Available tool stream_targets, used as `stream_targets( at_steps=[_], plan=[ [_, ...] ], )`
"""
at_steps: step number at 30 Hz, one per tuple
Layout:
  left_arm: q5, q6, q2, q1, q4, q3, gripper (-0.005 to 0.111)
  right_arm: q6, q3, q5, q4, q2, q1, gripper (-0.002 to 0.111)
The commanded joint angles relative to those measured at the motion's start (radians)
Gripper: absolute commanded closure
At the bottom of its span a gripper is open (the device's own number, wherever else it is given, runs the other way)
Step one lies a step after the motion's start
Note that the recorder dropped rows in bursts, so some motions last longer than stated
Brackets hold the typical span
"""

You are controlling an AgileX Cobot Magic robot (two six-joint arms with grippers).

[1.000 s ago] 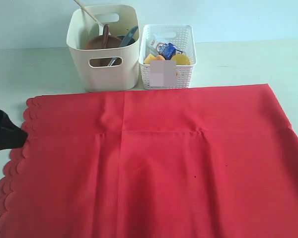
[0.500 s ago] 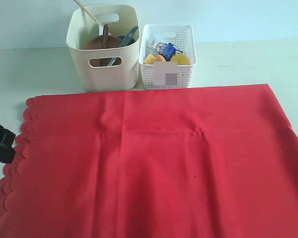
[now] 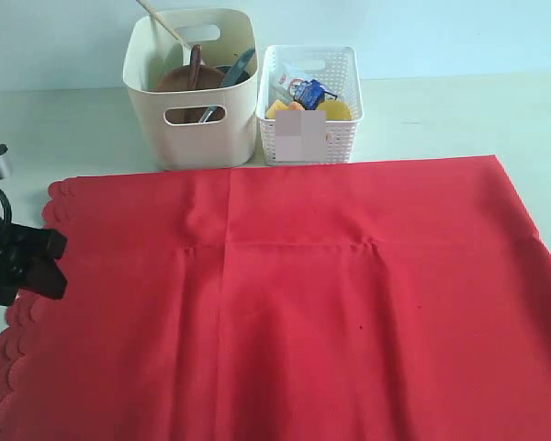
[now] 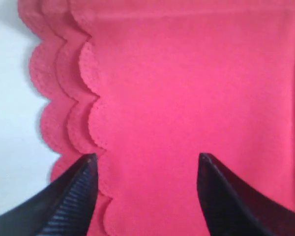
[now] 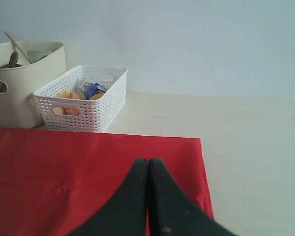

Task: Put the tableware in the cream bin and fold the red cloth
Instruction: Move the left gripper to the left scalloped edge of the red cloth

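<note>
The red cloth [image 3: 303, 294] lies spread flat, its scalloped edge [image 4: 64, 113] to the left in the exterior view. My left gripper [image 3: 51, 265] hovers over that edge, open, fingertips [image 4: 88, 164] straddling the scallops with nothing between them [image 4: 145, 160]. The cream bin [image 3: 191, 138] stands behind the cloth. It holds tableware: a brown plate [image 3: 176, 79], a dark spoon [image 3: 195, 64] and a pale-handled utensil [image 3: 163, 23]. My right gripper [image 5: 148, 161] is shut and empty above the cloth's right part [image 5: 64, 167]; the exterior view does not show it.
A white lattice basket [image 3: 309, 129] with food and a blue-and-white carton [image 3: 309, 92] stands right of the cream bin, touching it. Bare pale table [image 3: 459, 119] lies behind and to the right of the cloth [image 5: 255, 162].
My left gripper drew back toward the left edge of the view, then came in farther over the scalloped edge. The cloth and the bins have not moved.
</note>
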Motion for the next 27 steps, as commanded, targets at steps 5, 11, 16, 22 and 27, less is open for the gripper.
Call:
stream_targets(
  at_steps=[5, 11, 16, 22, 27],
  plan=[
    [-0.039, 0.039, 0.097, 0.102, -0.027, -0.047, 0.049, -0.005, 0.005, -0.006, -0.002, -0.006, -0.005, 0.108],
    [-0.037, 0.113, 0.168, 0.122, -0.080, -0.086, 0.049, -0.005, 0.005, -0.006, -0.002, -0.006, -0.005, 0.108],
    [-0.037, 0.136, 0.218, 0.131, -0.085, -0.115, 0.049, -0.005, 0.005, -0.006, -0.002, -0.006, -0.005, 0.108],
    [-0.035, 0.183, 0.255, 0.159, -0.122, -0.123, 0.049, -0.005, 0.005, -0.006, -0.002, -0.006, -0.005, 0.108],
    [-0.028, 0.207, 0.277, 0.159, -0.137, -0.125, 0.049, -0.005, 0.005, -0.006, -0.002, -0.006, -0.005, 0.108]
  ],
)
